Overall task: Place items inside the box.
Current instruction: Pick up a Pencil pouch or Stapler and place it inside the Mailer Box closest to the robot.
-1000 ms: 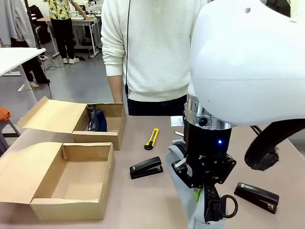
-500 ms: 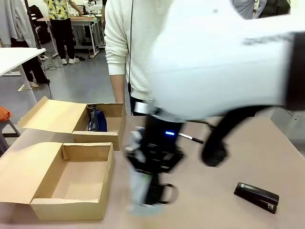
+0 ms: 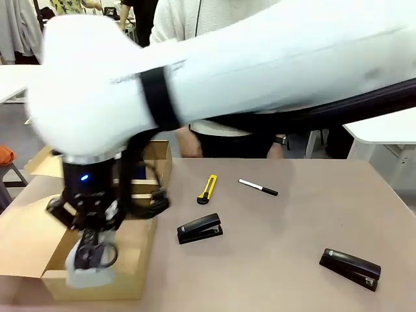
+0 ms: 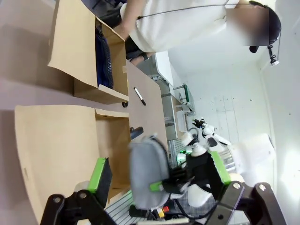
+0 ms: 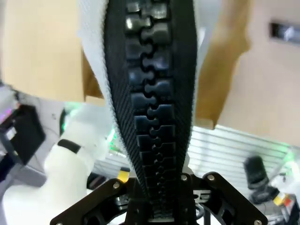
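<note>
Right gripper (image 3: pixel 90 246) pinches grey zip pouch (image 3: pixel 84 274) over open cardboard box (image 3: pixel 133 286), 8 o'clock from nearest stapler (image 3: pixel 199 229); left gripper (image 4: pixel 158 167) spread.

Tan bench (image 3: pixel 292 221) spans foreground. Person in white ribbed sweater (image 3: pixel 175 16) stands at far side, dark watch (image 3: pixel 281 139) on wrist. Second cardboard box (image 4: pixel 70 47) farther back, flap open, dark blue fabric thing (image 4: pixel 104 56) inside. White table (image 3: pixel 383 127) beyond bench at right. Orange object (image 3: pixel 5 155) at left edge. Grey floor (image 3: pixel 12 130) behind.
</note>
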`<action>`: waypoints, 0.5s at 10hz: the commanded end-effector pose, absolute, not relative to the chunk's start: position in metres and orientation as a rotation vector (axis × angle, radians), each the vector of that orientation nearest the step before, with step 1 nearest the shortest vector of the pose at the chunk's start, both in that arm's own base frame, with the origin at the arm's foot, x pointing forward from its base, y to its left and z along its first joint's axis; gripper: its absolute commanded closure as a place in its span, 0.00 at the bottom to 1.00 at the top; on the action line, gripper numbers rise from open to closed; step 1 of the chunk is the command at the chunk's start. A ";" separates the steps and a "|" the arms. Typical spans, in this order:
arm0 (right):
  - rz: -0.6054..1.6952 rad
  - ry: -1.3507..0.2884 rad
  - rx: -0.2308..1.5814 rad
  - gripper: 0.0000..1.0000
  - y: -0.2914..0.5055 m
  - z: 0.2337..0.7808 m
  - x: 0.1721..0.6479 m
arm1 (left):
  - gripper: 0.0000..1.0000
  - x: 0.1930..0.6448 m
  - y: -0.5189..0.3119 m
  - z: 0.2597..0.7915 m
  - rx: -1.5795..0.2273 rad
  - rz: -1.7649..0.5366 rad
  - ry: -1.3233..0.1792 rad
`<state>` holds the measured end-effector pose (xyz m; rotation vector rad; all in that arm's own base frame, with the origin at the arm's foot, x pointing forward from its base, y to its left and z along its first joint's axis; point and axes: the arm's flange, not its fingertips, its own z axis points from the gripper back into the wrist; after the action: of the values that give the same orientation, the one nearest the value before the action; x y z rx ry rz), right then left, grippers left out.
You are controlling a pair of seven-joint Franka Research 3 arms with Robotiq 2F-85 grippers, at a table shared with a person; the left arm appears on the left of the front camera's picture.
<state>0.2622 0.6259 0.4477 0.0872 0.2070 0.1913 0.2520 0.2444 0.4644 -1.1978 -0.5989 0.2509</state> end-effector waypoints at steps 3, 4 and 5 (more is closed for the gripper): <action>0.191 0.207 0.087 0.93 0.626 0.448 0.262 | 0.00 0.252 0.244 0.466 -1.208 0.236 -0.618; 0.215 0.262 0.011 0.93 0.646 0.442 0.252 | 0.00 0.252 0.244 0.466 -1.208 0.236 -0.618; 0.186 0.222 0.045 0.93 0.640 0.448 0.253 | 0.00 0.252 0.244 0.466 -1.208 0.236 -0.618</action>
<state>0.2615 0.6434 0.4462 0.0265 0.2361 0.1910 0.2520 0.2444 0.4645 -1.1979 -0.5991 0.2508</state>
